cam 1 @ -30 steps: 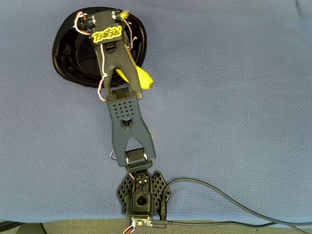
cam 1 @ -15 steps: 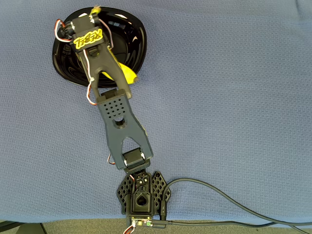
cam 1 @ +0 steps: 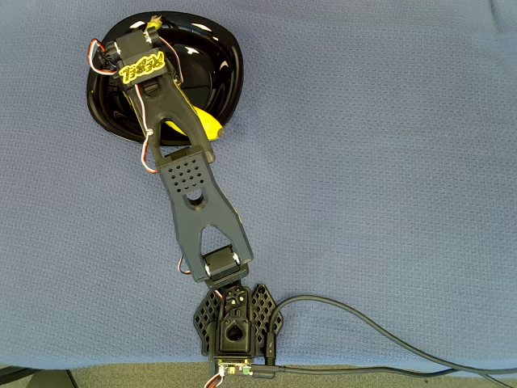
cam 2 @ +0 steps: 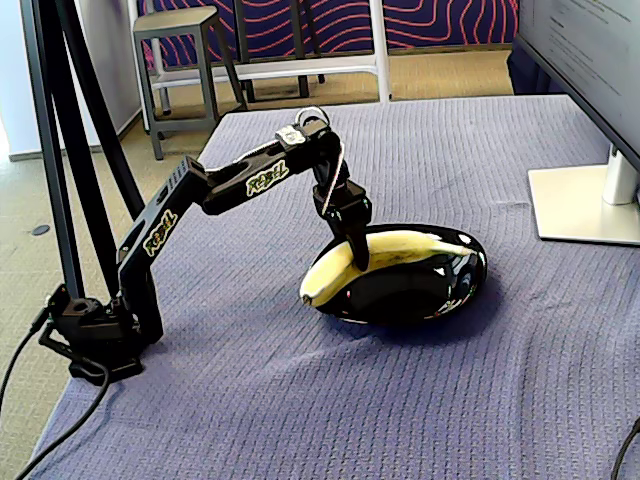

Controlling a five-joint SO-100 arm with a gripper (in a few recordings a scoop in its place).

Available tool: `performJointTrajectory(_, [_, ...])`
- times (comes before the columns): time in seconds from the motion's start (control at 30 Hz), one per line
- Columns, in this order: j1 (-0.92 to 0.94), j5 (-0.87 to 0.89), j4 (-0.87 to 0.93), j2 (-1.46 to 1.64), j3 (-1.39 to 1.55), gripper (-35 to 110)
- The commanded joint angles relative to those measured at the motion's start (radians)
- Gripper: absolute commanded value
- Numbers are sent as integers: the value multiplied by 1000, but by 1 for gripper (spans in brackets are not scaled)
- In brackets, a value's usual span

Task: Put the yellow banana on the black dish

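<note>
Reaching over the dish, the arm bends down w/ its gripper clamped on the banana. Fingers sit tight on both sides of it, around the middle, a bit toward the near end.

Side view: banana lies across the top of the dish, long way, from left to right. Its left end pokes out past the dish rim and hangs over the cloth. Right end is over the dish, near the far rim. Can't tell if the banana rests on the dish or is held just above it.

Dish is black and shiny, sitting flat on the blue cloth.

Top view: the arm stretches from its base at the bottom edge up to the dish at top left. The wrist covers most of the banana. Just a yellow bit shows by the lower rim of the dish, next to the arm. A tiny yellow bit also peeks out near the top of the wrist, close to the gripper. The fingers are too hidden in this view to see well.

Other stuff: a black cable runs from the base off to the right. Side view has a monitor stand on the cloth at right, well away from the dish. A stool stands on the floor behind the table. A black tripod leg is at the left.
</note>
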Motion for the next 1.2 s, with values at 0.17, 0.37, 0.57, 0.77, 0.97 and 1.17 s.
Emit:
performJointTrajectory(0.17, [-8,-9,-97,46,-72,0])
performJointTrajectory(0.37, [-18,-20,-117,52,-44,2])
performJointTrajectory(0.57, [-26,-14,-98,57,-43,2])
performJointTrajectory(0.77, [-28,-21,-80,64,-40,12])
performJointTrajectory(0.97, [-29,-12,-49,67,-40,30])
performJointTrajectory(1.17, [-25,-6,-44,64,-43,31])
